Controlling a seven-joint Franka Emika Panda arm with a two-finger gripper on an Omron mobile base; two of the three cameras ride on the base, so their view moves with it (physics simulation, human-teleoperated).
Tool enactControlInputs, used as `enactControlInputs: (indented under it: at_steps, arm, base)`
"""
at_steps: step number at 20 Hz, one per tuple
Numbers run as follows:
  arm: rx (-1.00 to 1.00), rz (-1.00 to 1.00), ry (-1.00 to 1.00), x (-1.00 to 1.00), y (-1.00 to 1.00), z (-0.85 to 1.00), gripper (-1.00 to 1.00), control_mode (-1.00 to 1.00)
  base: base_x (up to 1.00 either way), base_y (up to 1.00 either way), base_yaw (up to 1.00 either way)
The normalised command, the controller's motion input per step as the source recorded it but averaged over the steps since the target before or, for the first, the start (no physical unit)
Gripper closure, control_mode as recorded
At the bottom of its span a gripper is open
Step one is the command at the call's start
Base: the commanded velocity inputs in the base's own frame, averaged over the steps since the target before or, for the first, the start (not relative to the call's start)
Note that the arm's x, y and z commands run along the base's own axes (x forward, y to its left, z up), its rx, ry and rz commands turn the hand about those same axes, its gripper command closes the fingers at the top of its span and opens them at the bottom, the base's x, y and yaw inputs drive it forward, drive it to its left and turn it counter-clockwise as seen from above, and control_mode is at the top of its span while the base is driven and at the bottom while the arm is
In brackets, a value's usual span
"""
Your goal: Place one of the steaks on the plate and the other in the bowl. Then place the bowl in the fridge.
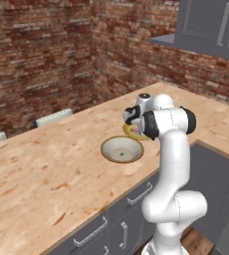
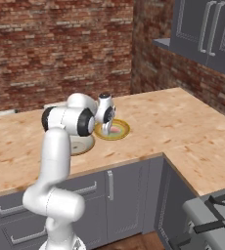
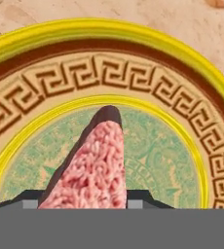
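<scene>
Pink marbled steak [image 3: 92,170] in claw [image 3: 84,203], over yellow-rimmed plate [image 3: 133,58].

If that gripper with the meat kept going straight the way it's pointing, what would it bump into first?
Most likely the plate: the gripper holds a steak pointed at its green centre. How near it is, I can't tell.

**Brick kitchen, L-shaped wood surface, grey units**

Red-brown brick walls [image 1: 42,55] on two sides, meeting in a corner behind the surface. Light wood-grain surface [image 1: 47,174] runs along the front, then turns away to the right. Dark grey base cabinets [image 2: 129,205] below with silver bar handles, drawers and doors. Grey wall cabinets [image 2: 207,29] upper right, long vertical handles. Stove with black grates [image 2: 214,215] at bottom right corner. Two white chair backs [image 1: 52,118] beyond the surface's far edge. Brown wood floor [image 1: 198,241]. Even, flat lighting.
</scene>
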Motion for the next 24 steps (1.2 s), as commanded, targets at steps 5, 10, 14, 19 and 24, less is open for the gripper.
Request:
enactControlInputs:
  at_steps: [5,10,14,19,24]
  arm:
    - [0.0,0.0,0.04,0.47,-0.34,0.0,-1.0,-1.0]
    - [0.01,0.01,0.0,0.0,-0.03,0.0,-1.0,-1.0]
    - [0.0,0.0,0.0,-0.09,0.09,0.0,-1.0,-1.0]
    - [-0.06,-0.03,0.0,-0.42,0.18,0.24,-1.0,-1.0]
    - [-0.03,-0.05,-0.13,-1.0,0.0,0.35,-1.0,-1.0]
  base:
    - [0.0,0.0,0.0]
    - [0.0,0.0,0.0]
    - [0.0,0.0,0.0]
    - [0.0,0.0,0.0]
    - [0.0,0.0,0.0]
